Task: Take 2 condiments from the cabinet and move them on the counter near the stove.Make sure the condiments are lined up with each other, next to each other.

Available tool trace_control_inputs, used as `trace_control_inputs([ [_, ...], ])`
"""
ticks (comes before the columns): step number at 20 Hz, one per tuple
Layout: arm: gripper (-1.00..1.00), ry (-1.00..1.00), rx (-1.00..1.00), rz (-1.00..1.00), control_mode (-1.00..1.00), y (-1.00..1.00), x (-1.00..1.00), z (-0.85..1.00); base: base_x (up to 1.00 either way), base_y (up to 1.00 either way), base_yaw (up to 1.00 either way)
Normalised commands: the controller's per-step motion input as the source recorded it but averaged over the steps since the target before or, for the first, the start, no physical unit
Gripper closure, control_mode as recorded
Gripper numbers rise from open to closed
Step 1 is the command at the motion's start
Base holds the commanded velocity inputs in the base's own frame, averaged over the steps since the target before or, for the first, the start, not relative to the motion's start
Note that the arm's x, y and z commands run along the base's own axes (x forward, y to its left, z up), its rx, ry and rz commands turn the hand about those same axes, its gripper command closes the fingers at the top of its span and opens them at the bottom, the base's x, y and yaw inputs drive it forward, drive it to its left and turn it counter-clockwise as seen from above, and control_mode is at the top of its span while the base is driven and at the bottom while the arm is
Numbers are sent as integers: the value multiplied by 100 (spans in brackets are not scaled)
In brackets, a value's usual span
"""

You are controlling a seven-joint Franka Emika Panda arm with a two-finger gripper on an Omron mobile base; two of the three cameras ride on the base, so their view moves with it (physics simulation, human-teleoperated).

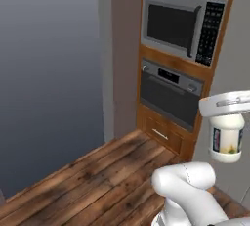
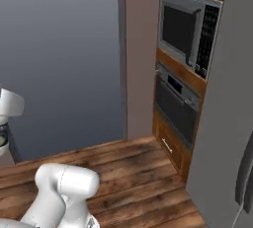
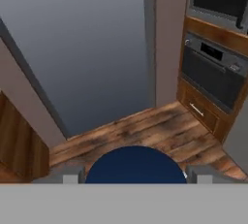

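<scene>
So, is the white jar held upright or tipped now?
Upright. In the left base view the white jar hangs straight below the gripper; the hand view shows its round blue lid flat between the fingers.

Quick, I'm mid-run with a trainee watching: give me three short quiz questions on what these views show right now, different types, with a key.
1. True or false: the gripper holds the white jar up in the air, above the wood floor.
2. Multiple choice: the jar's lid is A) red, B) dark blue, C) silver.
3. Fill in: in the wall stack, the microwave sits directly above the ____.

Key: 1 true; 2 B; 3 oven.
</scene>
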Motion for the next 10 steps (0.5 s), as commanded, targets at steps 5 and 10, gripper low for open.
trace_control_inputs([
  [5,100,0,0,0,100,0,0,0,-76,85,66],
  [10,100,0,0,0,100,0,0,0,-56,91,55],
])
